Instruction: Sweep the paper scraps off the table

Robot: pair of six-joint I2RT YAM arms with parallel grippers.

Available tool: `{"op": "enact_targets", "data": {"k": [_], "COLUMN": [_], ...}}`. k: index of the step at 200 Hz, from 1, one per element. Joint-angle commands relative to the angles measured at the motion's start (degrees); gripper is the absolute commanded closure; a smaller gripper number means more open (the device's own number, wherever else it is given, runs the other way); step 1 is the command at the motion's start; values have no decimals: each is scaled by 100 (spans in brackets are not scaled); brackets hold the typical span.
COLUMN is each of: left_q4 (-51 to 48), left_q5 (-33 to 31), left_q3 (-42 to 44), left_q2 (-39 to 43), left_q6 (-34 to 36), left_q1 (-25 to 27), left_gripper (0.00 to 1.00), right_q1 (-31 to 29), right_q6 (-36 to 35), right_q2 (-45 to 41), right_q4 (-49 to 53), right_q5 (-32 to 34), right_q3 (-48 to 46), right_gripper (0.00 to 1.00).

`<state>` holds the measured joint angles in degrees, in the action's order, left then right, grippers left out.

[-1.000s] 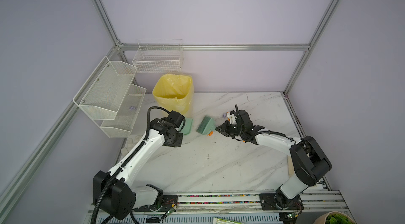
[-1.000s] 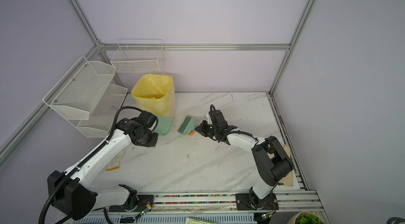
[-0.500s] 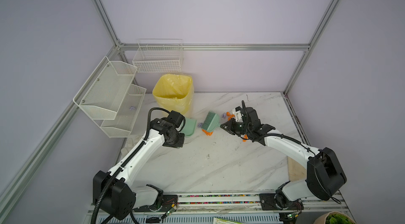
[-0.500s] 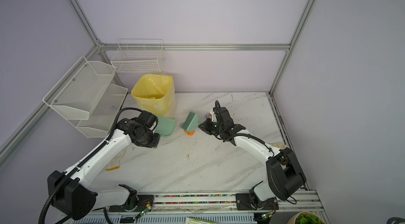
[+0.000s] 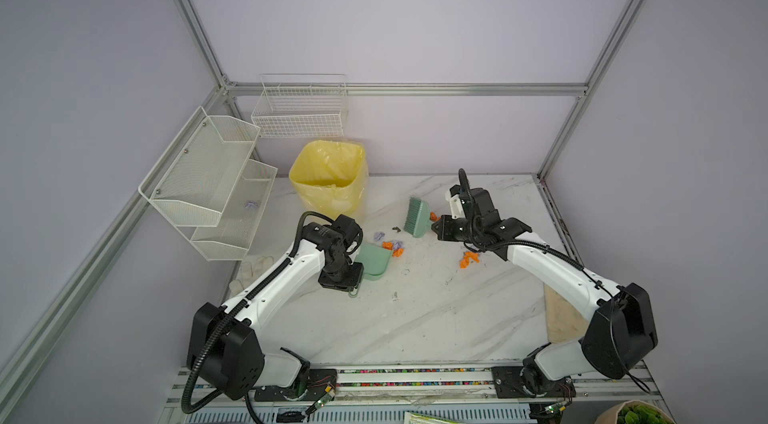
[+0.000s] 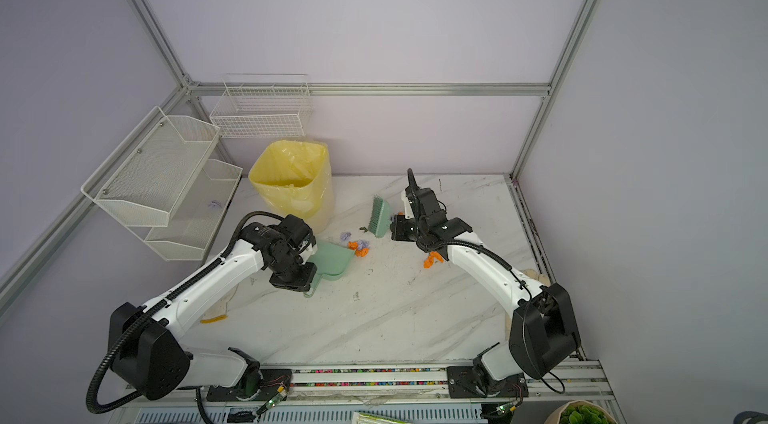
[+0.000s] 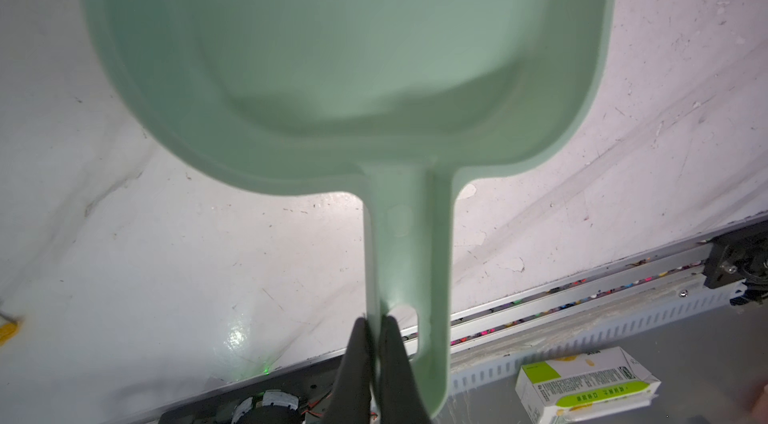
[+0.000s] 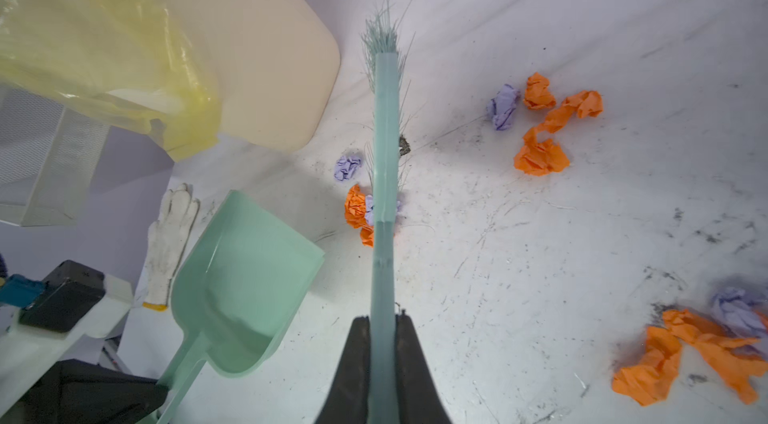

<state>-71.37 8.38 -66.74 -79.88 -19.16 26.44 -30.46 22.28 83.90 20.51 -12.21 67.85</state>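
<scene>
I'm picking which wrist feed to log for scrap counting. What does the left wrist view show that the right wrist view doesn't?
Only the left wrist view: a white-and-green carton. Only the right wrist view: the right gripper shut on the green bristle brush, crumpled orange and lilac paper scraps, the yellow-lined bin, a white fabric glove. Both: the left gripper clamped shut on the handle of the pale green plastic dustpan, and the white marble-veined table.
</scene>
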Motion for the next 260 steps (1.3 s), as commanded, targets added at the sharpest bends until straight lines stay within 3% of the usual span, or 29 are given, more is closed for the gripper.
{"op": "enact_targets", "data": {"k": [1,40,88,212,260], "left_q4": [-28,109,374,687,682], "left_q5": [262,337,225,241,187], "left_q3": [129,222,394,359,294], "left_q2": [-61,-370,-406,-871,-1010], "left_q6": [-138,-189,-295,15,77], "left_q1": [71,167,173,178,170], "left_gripper": [100,100,100,100,100], "right_q1": [12,14,13,-170,-606], "right_q6": [-543,-720,-761,-511,-499], "right_q2": [-109,37,103,460,669], "right_q4": [268,52,-229,-1058,-1093], "right_q5": [408,-194,303,395,635], "right_q3": [54,61,39,-306,-415], "right_gripper": [100,100,100,100,100]}}
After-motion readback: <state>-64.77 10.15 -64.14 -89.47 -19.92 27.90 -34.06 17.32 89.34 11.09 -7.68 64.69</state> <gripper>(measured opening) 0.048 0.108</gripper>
